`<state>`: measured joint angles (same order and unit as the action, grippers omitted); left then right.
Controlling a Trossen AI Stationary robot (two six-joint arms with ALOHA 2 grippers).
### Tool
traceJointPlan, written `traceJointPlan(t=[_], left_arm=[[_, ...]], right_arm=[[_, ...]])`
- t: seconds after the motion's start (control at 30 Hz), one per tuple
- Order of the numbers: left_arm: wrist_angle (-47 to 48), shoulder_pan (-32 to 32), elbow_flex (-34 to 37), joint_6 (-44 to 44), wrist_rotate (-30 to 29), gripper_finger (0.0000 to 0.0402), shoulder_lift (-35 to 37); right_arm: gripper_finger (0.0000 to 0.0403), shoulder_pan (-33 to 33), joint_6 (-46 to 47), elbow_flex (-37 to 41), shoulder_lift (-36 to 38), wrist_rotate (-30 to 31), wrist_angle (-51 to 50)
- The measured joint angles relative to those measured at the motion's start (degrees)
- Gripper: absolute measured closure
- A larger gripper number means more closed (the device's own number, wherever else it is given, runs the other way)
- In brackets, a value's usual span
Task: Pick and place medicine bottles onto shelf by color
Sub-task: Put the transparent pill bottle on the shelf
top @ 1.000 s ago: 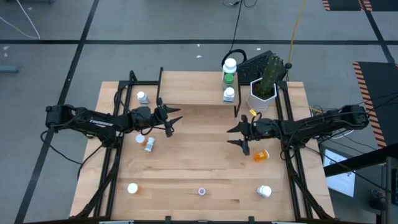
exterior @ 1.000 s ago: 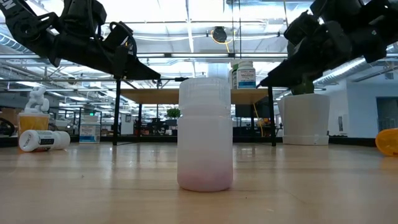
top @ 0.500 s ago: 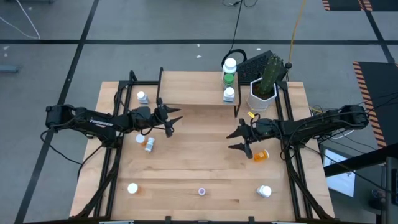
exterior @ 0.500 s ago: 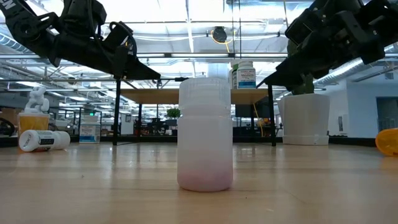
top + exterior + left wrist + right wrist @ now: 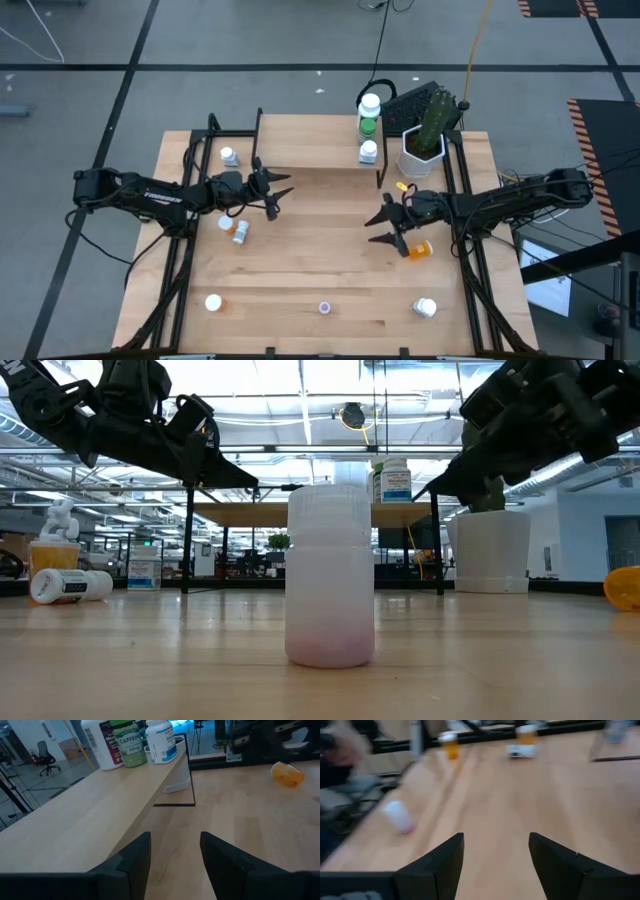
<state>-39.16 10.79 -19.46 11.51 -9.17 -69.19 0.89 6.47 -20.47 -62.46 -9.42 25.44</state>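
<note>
We see the left hand [image 5: 281, 194] hovering released over the surface [image 5: 320, 270], in front of the shelf [image 5: 310, 152], holding nothing. The right hand [image 5: 381, 227] hangs released and empty just beside an orange bottle [image 5: 420, 249] lying on its side. Three bottles stand at the shelf's right end: white [image 5: 370, 103], green [image 5: 368, 126], white [image 5: 368, 151]. Other bottles are scattered about, among them a small one [image 5: 325, 307] at the near edge.

1. Your shelf [image 5: 310, 140] has a light wood top on black legs.
2. On it you see a green bottle [image 5: 367, 126] between two white bottles.
3. Near your right hand lies an orange bottle [image 5: 287, 773].
</note>
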Motion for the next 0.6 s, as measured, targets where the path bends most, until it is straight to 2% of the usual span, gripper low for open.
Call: traceJointPlan(t=[0.1, 0.23, 0.53, 0.6], left_arm=[[0.00, 0.00, 0.00, -0.05, 0.02, 0.0227, 0.00], [0.00, 0.00, 0.00, -0.24, 0.07, 0.0227, 0.00], [0.15, -0.02, 0.00, -1.58, 0.17, 0.0227, 0.00], [0.20, 0.00, 0.00, -1.58, 0.17, 0.0227, 0.00]], right_arm=[[0.0183, -0.04, -0.07, -0.04, -0.42, 3.57, -0.35], [0.0183, 0.25, 0.54, -0.04, -2.81, 3.52, 2.39], [0.0183, 2.74, 0.36, -0.04, -15.44, 6.31, 10.88], [0.0183, 3.54, -0.07, -0.04, -17.82, 5.22, 13.82]])
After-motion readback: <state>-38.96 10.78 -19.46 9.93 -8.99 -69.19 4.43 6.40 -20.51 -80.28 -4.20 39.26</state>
